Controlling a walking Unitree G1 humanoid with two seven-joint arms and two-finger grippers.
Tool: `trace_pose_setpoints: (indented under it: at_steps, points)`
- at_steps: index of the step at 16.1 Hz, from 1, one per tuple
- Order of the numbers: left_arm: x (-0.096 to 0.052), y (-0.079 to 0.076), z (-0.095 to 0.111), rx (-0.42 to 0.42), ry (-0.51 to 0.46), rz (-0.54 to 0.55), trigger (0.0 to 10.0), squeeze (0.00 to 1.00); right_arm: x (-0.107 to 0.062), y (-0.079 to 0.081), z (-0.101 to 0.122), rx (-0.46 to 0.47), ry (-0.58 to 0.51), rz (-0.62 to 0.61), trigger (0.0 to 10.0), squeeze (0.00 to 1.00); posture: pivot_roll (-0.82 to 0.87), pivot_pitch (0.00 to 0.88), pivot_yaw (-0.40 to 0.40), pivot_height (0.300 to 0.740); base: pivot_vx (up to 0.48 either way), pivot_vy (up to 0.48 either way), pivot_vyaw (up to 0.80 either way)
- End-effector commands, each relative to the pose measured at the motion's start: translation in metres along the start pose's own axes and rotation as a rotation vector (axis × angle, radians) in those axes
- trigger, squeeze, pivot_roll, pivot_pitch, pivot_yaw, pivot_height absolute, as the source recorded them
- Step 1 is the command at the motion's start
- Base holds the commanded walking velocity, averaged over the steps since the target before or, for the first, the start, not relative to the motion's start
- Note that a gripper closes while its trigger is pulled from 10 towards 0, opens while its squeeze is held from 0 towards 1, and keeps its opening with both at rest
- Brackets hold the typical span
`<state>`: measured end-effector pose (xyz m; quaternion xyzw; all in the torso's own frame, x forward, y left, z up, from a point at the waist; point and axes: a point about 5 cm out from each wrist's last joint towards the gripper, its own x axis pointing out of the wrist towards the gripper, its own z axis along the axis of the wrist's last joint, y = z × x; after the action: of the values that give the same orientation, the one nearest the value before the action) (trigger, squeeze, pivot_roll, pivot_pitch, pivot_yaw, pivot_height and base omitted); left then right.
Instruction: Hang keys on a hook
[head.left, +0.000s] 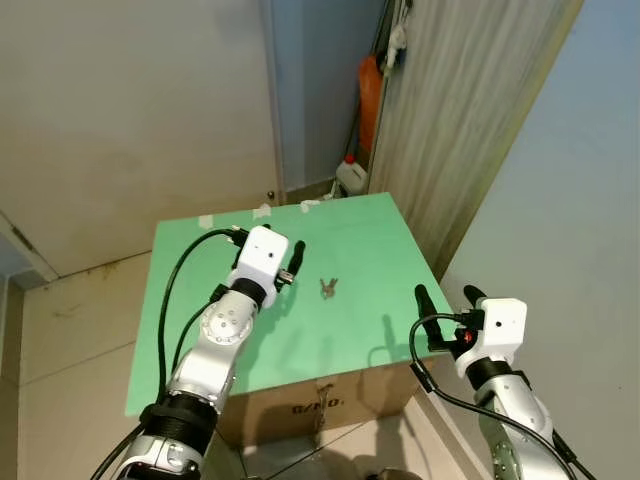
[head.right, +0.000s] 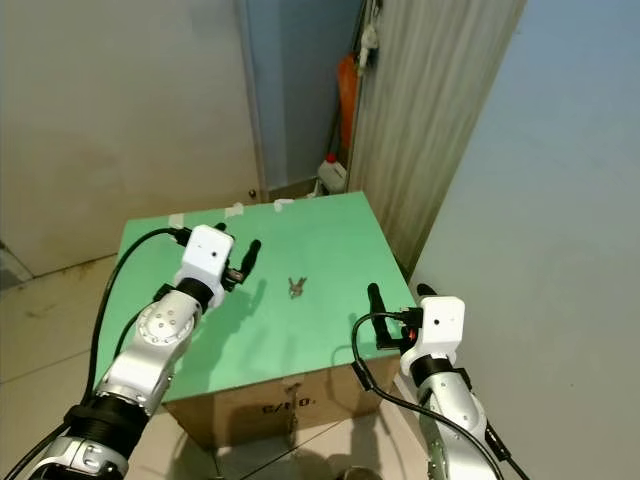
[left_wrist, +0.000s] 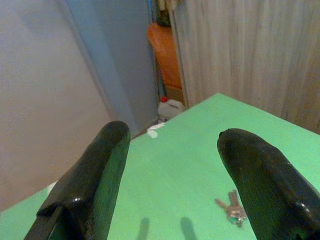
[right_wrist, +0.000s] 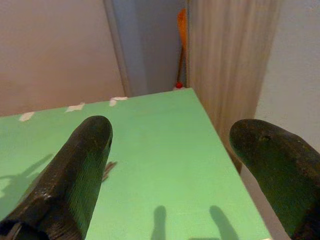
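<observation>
- The left gripper (head.left: 293, 262) is held above the green table top (head.left: 360, 240) with its two black fingers (left_wrist: 95, 180) spread wide and nothing between them
- The right gripper (head.left: 446, 297) is raised at the table's near right corner, fingers likewise set wide apart and empty
- The keys (head.left: 328, 287) are seen lying flat on the green surface near its middle, at about 4 o'clock from the left gripper and about 10 o'clock from the right gripper, touched by neither
- The green top is seen resting on a cardboard box (head.left: 320, 405)
- Beyond the table, at 12 o'clock, a white jug with a red cap (head.left: 351, 175) is seen on the floor beside an orange object (head.left: 370, 95) and a ribbed curtain (head.left: 450, 110)
</observation>
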<state>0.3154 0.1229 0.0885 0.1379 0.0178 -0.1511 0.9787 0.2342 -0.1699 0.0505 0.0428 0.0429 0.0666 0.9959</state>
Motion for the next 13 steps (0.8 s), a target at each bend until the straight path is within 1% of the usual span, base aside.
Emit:
trace_pose_setpoints:
  at_steps: [1,6,9,11,13]
  points:
    - [-0.002,0.002,-0.003,-0.006,0.001,0.002,10.0,0.0,-0.001,0.001,0.0,0.003,0.004,0.004,10.0,0.0,-0.09,0.053,0.012,0.74,0.39,0.281,0.0]
    - [-0.002,0.002,-0.004,0.006,0.002,-0.006,10.0,0.0,-0.001,0.002,-0.001,0.003,0.011,0.013,10.0,0.0,-0.09,0.055,0.01,0.74,0.439,0.0,0.0]
    - [0.0,0.0,-0.008,0.044,0.033,-0.024,10.0,0.0,-0.001,0.004,-0.003,0.005,0.015,0.018,10.0,0.0,-0.09,0.058,0.014,0.74,0.451,0.0,0.0]
    - [0.004,0.002,-0.009,0.072,0.058,-0.04,10.0,0.0,-0.002,0.005,-0.004,0.009,0.021,0.02,10.0,0.0,-0.09,0.063,0.016,0.74,0.0,0.0,0.0]
    - [0.011,0.006,-0.012,0.088,0.099,-0.046,10.0,0.0,-0.003,0.006,-0.006,0.012,0.027,0.021,10.0,0.0,-0.09,0.073,0.013,0.74,0.0,0.0,0.0]
